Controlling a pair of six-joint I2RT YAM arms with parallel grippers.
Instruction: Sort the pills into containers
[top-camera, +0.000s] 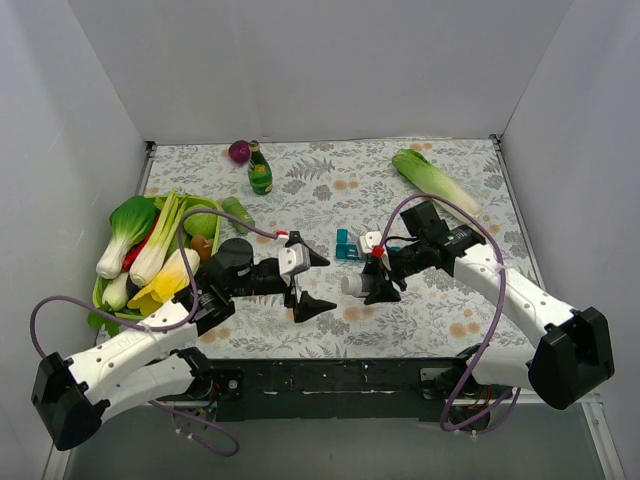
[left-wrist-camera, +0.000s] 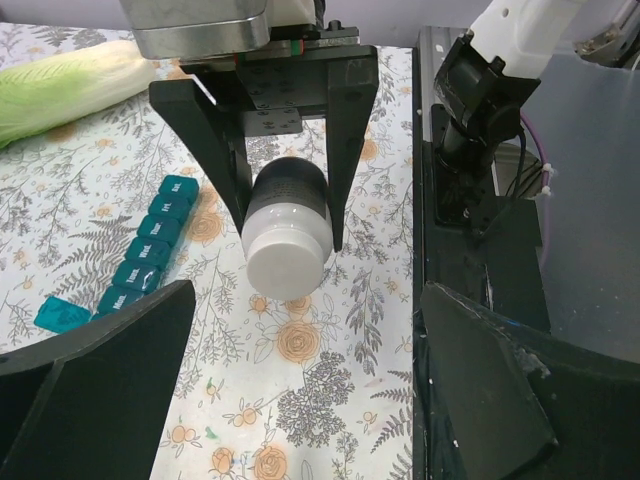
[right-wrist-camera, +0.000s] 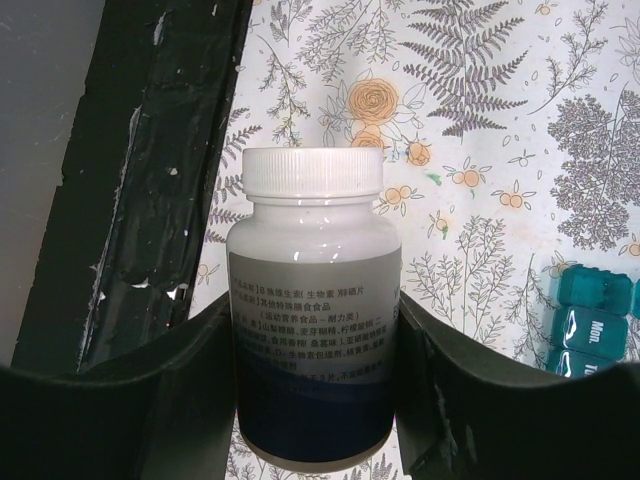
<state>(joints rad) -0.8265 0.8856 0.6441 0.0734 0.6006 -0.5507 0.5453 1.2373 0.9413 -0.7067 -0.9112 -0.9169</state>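
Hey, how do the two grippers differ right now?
The left gripper stands wide open and empty; the right gripper is shut on the white pill bottle. The left points at the bottle's cap; the right clasps its labelled body. Both are black.

From above I see my left end effector (top-camera: 322, 283) spread wide over the floral counter (top-camera: 330, 190), facing the right end effector (top-camera: 378, 282), which grips a white bottle (top-camera: 352, 287). The teal pill box (top-camera: 346, 247) lies just behind them.
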